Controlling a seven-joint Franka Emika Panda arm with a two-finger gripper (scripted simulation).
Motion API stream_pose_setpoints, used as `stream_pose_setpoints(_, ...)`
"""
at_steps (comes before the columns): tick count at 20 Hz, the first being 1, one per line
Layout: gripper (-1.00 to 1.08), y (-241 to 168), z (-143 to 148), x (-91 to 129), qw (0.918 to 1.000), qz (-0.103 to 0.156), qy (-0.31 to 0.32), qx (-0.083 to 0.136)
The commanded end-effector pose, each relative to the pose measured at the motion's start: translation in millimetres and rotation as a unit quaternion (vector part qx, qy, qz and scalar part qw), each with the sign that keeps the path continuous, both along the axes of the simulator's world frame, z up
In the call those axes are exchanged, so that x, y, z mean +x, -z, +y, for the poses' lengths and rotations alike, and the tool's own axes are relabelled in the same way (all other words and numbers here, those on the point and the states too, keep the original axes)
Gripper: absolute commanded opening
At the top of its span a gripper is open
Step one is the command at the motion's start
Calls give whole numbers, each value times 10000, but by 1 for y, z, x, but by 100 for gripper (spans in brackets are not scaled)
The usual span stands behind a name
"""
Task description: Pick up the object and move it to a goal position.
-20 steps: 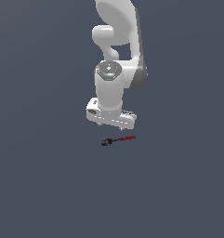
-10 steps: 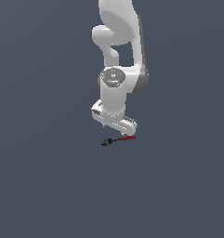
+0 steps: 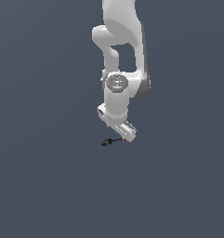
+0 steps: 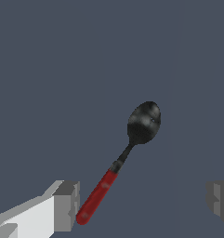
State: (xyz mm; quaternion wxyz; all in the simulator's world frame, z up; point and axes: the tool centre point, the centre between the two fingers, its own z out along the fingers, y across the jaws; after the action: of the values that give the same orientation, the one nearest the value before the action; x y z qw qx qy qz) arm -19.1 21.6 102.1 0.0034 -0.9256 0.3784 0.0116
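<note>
The object (image 4: 127, 153) is a small spoon-like tool with a black rounded head, a thin dark neck and a red handle, lying flat on the grey surface. In the exterior view the object (image 3: 108, 141) pokes out under the white hand, head toward that view's left, its red handle mostly covered. My gripper (image 4: 143, 204) is open, with one grey fingertip (image 4: 67, 207) close beside the handle's end and the other fingertip (image 4: 220, 200) far off. Nothing is held. The gripper (image 3: 124, 138) hangs just above the handle.
The white arm (image 3: 120, 69) rises straight above the hand in the exterior view. All around lies a plain dark grey surface (image 3: 48, 186) with no other objects or edges in sight.
The arm has come down and shifted toward the exterior view's right, so the hand now covers the red handle. The object has not moved.
</note>
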Motion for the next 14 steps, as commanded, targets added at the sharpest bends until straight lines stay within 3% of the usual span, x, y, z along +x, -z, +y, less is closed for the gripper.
stream_pose_setpoints(1,100,6,3,-1,9994,-7,333,-10)
stream_pose_setpoints(14,100,32,14,-6,9824,-50,1867,-71)
